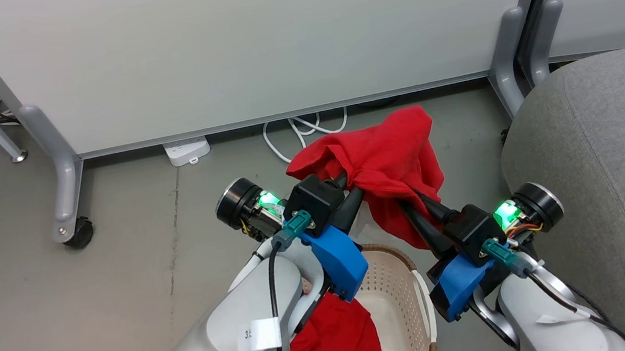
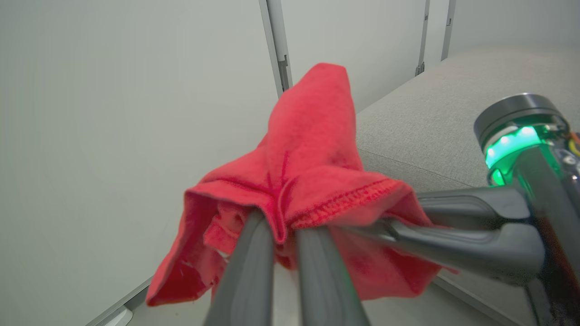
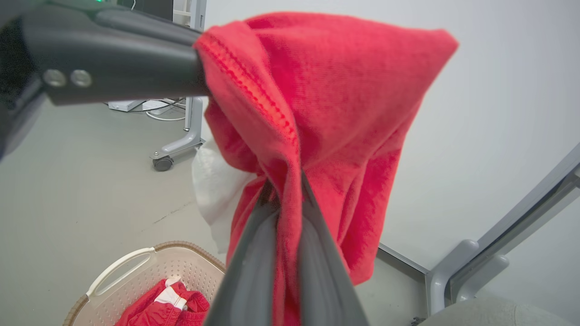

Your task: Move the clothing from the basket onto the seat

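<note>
Passing one red garment (image 1: 390, 151) from the left gripper to the right looks like the step in hand. On the left, the left gripper (image 1: 350, 190) has its two fingers pinched shut on a bunched fold of the cloth. The garment hangs in the air between both arms, above the far rim of the basket (image 1: 400, 284), where a second garment (image 1: 338, 339) lies at the bottom. The right gripper (image 1: 415, 213) is likewise clamped on the cloth, close beside the left one. Further right stands the seat (image 1: 603, 163), apart from the hanging cloth. The next move, I judge, calls for keeping both arms where they are, then letting go with the left gripper.
</note>
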